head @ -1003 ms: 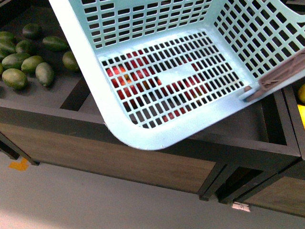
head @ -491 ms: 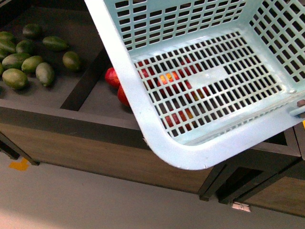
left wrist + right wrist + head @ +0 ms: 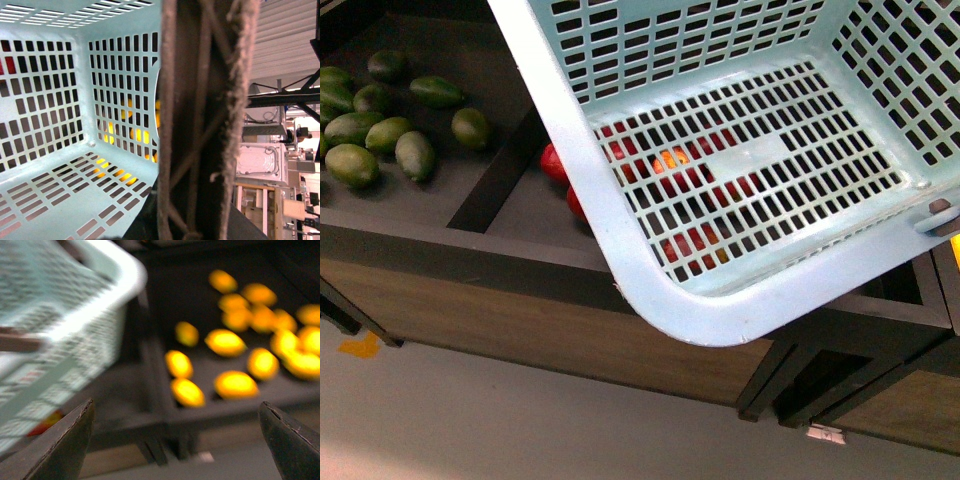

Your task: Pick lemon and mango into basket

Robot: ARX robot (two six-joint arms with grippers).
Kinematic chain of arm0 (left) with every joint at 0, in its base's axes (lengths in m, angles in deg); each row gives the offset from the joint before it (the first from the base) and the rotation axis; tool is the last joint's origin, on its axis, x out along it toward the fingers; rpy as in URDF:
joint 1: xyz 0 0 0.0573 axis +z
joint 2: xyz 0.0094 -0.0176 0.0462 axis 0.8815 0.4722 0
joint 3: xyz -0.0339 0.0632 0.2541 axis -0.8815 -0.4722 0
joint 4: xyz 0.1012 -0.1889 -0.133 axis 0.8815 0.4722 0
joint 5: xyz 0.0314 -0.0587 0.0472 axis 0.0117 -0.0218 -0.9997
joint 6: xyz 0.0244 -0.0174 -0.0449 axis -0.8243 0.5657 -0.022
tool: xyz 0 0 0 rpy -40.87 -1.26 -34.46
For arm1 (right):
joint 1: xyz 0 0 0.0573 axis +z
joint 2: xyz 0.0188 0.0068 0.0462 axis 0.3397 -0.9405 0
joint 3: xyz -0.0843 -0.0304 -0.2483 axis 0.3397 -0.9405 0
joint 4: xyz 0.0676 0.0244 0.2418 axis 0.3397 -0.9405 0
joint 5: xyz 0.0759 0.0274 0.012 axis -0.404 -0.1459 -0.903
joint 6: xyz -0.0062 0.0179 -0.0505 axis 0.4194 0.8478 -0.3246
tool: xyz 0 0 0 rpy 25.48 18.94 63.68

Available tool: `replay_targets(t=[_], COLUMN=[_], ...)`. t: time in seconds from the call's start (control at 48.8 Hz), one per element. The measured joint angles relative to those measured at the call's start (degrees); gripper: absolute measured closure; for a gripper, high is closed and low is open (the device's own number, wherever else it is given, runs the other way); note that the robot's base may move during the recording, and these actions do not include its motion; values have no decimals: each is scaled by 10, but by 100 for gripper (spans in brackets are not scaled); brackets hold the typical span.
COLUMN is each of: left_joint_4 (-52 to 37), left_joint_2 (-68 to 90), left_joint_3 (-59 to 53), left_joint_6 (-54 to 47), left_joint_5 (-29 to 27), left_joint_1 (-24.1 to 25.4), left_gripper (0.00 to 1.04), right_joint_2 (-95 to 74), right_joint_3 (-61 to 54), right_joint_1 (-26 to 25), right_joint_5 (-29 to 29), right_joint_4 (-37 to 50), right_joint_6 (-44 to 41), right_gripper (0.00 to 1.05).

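Black and blunt, the right fingers (image 3: 60, 445) stand spread wide at the edges of their wrist view, released, with nothing between them. Close against the left wrist camera runs a brown woven handle (image 3: 200, 100) of the basket (image 3: 84, 100). The left fingers cannot be made out, so whether they clench it cannot be told. The light blue basket hangs tilted in the air above a dark wooden display stand (image 3: 440, 250), its slotted floor bare. Beneath it, seen partly through the slots, red fruits (image 3: 553, 162) lie in one compartment. Green fruits (image 3: 415, 155) lie in the next compartment to the left, past a divider (image 3: 495, 175). The right wrist view is blurred, and shows yellow-orange fruits (image 3: 235, 385) scattered in another dark compartment beside the basket.
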Motion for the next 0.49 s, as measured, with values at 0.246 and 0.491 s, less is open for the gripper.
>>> replay_targets(t=[0.246,0.491], left_joint_4=[0,0], left_joint_2=[1,1], left_joint_3=[0,0], left_joint_6=[-1,-1], left_joint_5=[-2,-3], left_joint_1=[0,0], left_gripper=[100,100], right_joint_2=[-218,-641], right_joint_3=[51,153], right_joint_1=[-292,-369], right_joint_5=[-148,-170], right_joint_4=[164,464], right_joint_6=[70,-53], right_gripper=[9,9])
